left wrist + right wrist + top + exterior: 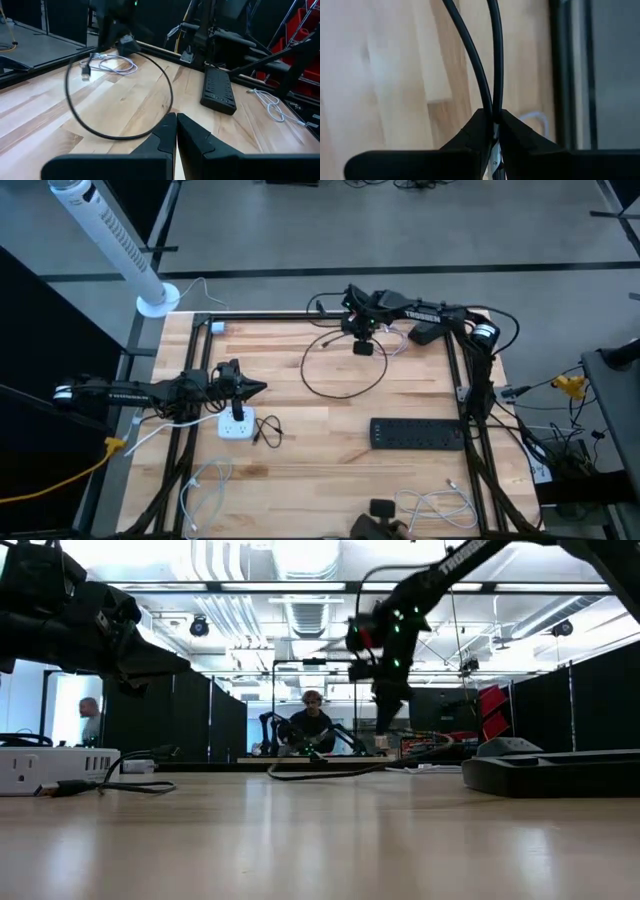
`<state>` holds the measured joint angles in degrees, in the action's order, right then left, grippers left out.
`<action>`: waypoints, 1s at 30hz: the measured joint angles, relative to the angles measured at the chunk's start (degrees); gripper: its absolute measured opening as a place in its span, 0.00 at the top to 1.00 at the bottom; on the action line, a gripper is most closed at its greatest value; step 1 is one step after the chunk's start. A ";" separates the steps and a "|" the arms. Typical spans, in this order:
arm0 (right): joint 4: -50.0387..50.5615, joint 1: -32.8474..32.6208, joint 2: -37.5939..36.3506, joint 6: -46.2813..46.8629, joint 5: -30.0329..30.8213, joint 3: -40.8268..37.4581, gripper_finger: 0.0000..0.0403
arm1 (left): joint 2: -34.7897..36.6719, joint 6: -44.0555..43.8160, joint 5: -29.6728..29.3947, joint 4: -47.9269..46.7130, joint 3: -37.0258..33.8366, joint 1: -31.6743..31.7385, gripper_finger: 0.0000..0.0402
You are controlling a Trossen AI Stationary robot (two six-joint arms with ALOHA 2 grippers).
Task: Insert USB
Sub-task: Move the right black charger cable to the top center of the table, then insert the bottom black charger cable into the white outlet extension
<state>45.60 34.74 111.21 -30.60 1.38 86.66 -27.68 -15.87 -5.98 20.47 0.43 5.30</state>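
Note:
A black cable [345, 370] lies in a wide loop on the wooden table [330, 470] at the far middle. My right gripper [363, 345] stands over the loop's far side, pointing steeply down and shut on the cable; it also shows in the left wrist view [124, 44]. Whether a USB plug sits between the fingers is hidden. My left gripper [255, 388] hovers shut and empty over the white power strip [237, 425] at the left, which has a short black lead [266, 432] beside it. My right gripper pinches the black cable between its two fingers, coming from above and pointing steeply down. Two strands [492, 107] leave the fingertips side by side. The held part is lifted, and the rest of the loop [120, 135] lies slack on the table.
A black power strip [418, 433] lies at the right. White cables lie near the front left [208, 480], the front right [440, 505] and the far side [112, 65]. A white tower fan [110, 235] stands off the far left corner. People sit in the room behind [312, 720].

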 joint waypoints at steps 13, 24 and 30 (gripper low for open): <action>5.11 -5.00 -7.24 0.81 1.44 1.66 0.49 | -2.11 2.42 6.62 -1.94 0.00 -2.31 0.81; -12.75 -30.73 -8.35 -0.51 -16.96 0.26 0.48 | -6.47 6.16 -12.82 -29.83 14.87 -6.22 0.76; -30.26 -40.42 -1.05 -1.64 -17.01 0.22 0.53 | -10.54 1.14 -20.53 -48.06 27.64 -6.99 0.83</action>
<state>15.34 -5.68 110.16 -32.25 -15.64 86.87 -38.22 -14.73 -26.51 -27.59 28.06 -1.69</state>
